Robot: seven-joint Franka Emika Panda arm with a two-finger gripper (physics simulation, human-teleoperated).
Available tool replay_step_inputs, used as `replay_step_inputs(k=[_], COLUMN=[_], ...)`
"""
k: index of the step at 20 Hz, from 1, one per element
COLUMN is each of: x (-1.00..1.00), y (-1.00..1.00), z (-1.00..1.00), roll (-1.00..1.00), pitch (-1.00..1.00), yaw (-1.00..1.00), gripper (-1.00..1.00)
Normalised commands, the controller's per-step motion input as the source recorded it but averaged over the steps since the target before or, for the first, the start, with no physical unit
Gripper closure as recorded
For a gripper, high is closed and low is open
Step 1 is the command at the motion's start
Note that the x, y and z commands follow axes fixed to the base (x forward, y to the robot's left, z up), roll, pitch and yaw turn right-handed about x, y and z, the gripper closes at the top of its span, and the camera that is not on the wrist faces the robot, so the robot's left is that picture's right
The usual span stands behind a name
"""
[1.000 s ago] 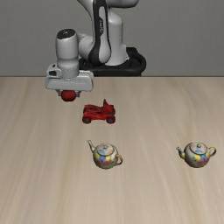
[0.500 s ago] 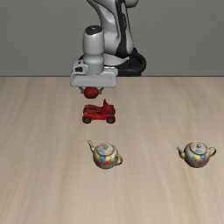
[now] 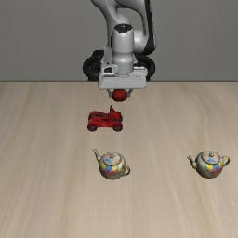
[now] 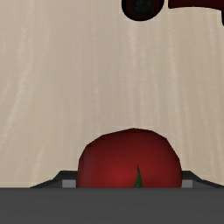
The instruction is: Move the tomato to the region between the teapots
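The red tomato [image 3: 121, 95] hangs in the air above the wooden table, with my gripper [image 3: 122, 91] shut on it. In the wrist view the tomato [image 4: 129, 157] sits between my fingertips, its green stem showing. Two patterned teapots stand farther forward on the table: one [image 3: 112, 164] at the middle and the other [image 3: 209, 164] toward the exterior view's right, with bare wood between them. My gripper is behind the first teapot and well above the table.
A red toy car [image 3: 106, 119] stands on the table [image 3: 37, 186] just below my gripper and slightly to the exterior view's left, between it and the nearer teapot. One of its dark wheels [image 4: 144, 7] appears in the wrist view beyond the tomato.
My gripper has carried the tomato steadily toward the exterior view's right, from left of the toy car to just past it. The car and teapots have not moved.
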Motion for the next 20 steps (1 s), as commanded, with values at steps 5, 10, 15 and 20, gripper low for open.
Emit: replay_step_inputs(k=[5,10,15,20], x=[0.0,0.0,1.0,1.0], y=[1.0,0.6,0.0,0.0], z=[0.0,0.4,0.0,0.0], roll=[0.0,0.0,0.0,0.0], pitch=[0.0,0.0,0.0,0.0], yaw=[0.0,0.0,0.0,0.0], gripper=[1.0,1.0,1.0,1.0])
